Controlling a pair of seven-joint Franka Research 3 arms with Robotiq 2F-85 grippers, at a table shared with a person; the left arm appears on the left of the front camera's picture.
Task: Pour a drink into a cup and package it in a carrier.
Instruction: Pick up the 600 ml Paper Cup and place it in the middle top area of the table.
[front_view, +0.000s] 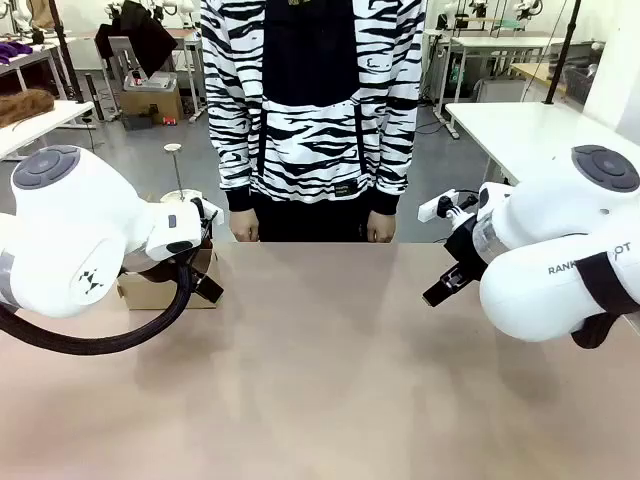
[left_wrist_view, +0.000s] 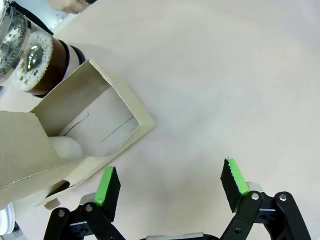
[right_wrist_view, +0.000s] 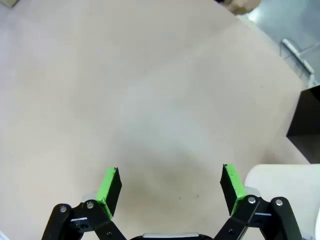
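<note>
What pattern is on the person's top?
The top has black-and-white zebra-like stripes. It shows best in the front view.

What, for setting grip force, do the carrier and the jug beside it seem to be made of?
The carrier looks like matte brown-grey cardboard: flat folded panels with raw cut edges. The jug looks like clear glass, possibly hard plastic: glossy highlights, and the dark drink shows through its wall.
</note>
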